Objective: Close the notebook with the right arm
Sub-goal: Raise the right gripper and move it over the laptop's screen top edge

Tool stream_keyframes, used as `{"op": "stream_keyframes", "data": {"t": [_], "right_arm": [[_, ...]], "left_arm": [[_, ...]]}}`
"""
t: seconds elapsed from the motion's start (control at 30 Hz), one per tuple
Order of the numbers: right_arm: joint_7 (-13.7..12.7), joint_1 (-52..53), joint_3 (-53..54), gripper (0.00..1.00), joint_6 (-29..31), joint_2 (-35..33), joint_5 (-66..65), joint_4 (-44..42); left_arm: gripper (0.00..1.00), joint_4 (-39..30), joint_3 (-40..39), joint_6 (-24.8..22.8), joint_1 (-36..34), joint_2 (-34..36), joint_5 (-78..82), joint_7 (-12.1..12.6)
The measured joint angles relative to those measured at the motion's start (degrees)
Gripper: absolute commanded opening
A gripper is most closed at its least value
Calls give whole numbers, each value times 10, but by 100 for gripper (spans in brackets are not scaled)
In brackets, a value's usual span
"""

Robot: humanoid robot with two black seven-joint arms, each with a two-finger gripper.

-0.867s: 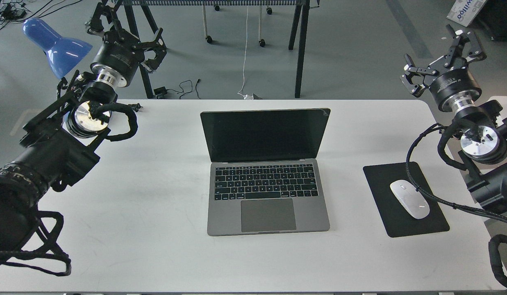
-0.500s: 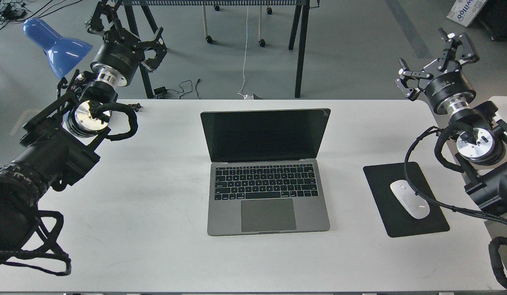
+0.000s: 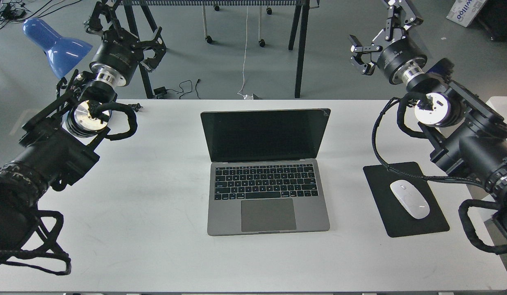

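The notebook point(image 3: 266, 172) is a space-grey laptop lying open in the middle of the white table point(image 3: 155, 205), its black screen upright and facing me, keys and trackpad showing. My right arm comes in from the right; its open-frame gripper point(image 3: 380, 30) is open and empty, raised beyond the table's far edge, up and to the right of the screen's top right corner. My left gripper point(image 3: 124, 35) is open and empty, held high at the far left, well away from the notebook.
A black mouse pad point(image 3: 405, 200) with a white mouse point(image 3: 410, 199) lies right of the notebook, under my right arm's cable. A blue lamp shade point(image 3: 56, 45) stands far left. Table legs and cables lie on the floor behind the table.
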Motion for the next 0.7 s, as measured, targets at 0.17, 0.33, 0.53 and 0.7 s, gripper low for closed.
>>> {"op": "stream_keyframes", "data": {"t": [0.17, 0.33, 0.53, 0.7], "right_arm": [[4, 49, -46, 100, 2, 76, 0, -86], [4, 53, -96, 100, 3, 93, 1, -92], [-1, 29, -134, 100, 2, 102, 2, -52], [-4, 10, -160, 100, -4, 101, 1, 7]], "left_arm": [[100, 0, 0, 0, 0, 0, 0, 0], [100, -1, 0, 0, 1, 0, 0, 0], [100, -1, 0, 0, 1, 0, 0, 0], [100, -1, 0, 0, 1, 0, 0, 0]]}}
